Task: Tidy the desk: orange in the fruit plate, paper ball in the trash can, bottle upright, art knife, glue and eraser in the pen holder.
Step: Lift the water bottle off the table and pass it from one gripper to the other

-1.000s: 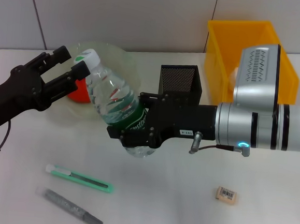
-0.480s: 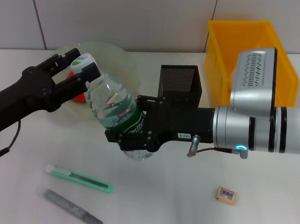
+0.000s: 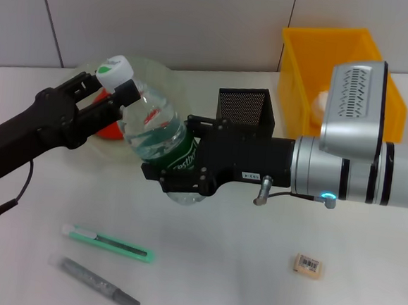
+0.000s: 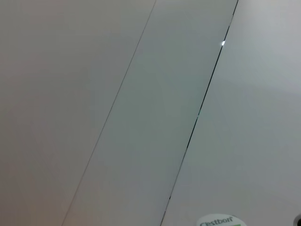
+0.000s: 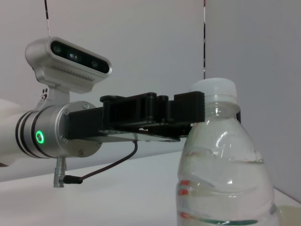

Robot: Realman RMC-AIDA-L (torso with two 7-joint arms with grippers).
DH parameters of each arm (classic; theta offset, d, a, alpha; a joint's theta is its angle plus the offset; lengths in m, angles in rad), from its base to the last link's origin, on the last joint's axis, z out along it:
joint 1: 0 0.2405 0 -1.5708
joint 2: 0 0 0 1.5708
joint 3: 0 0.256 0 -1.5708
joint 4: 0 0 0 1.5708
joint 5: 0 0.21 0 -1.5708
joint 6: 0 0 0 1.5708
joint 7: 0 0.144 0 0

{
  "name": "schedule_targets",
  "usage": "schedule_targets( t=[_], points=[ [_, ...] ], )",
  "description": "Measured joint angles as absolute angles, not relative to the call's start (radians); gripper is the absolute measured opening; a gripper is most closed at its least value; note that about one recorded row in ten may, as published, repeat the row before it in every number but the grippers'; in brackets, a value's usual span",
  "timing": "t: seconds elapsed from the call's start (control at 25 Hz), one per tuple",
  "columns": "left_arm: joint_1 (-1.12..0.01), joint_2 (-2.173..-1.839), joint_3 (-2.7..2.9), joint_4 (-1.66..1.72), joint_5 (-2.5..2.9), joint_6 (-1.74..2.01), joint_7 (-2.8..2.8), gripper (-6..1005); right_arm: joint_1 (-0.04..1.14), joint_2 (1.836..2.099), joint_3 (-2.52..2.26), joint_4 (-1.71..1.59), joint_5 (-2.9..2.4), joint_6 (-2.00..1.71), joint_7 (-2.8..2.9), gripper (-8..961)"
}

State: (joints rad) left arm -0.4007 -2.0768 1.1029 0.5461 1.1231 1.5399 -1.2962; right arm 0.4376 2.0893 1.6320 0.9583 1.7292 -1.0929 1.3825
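Note:
The bottle (image 3: 149, 130) hangs above the table, nearly upright with its white cap up. My right gripper (image 3: 179, 166) is shut on its green label. My left gripper (image 3: 112, 89) is open around the neck just under the cap. In the right wrist view the bottle (image 5: 225, 174) stands close, with the left fingers (image 5: 155, 106) at its neck. The orange (image 3: 109, 130) lies in the fruit plate (image 3: 162, 73), mostly hidden by the left gripper. On the front of the table lie the art knife (image 3: 108, 243), the glue (image 3: 98, 283) and the eraser (image 3: 307, 264). A pale paper ball (image 3: 322, 100) shows inside the trash can (image 3: 391, 93).
The pen holder (image 3: 244, 110) stands just behind my right gripper, between the fruit plate and the trash can. The left wrist view shows only wall panels and the bottle cap (image 4: 218, 221).
The bottle has tipped more upright and shifted slightly left. My left gripper has moved in from the left and is open around the neck.

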Motion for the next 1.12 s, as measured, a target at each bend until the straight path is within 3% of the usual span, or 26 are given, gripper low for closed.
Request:
schedule_targets(
  t=[1.12],
  points=[
    [-0.444,-2.080,1.114,0.461,1.036,1.563,-1.313,672,0.439,2.089,1.609,0.945,1.813,-1.083,1.317,759]
  ],
)
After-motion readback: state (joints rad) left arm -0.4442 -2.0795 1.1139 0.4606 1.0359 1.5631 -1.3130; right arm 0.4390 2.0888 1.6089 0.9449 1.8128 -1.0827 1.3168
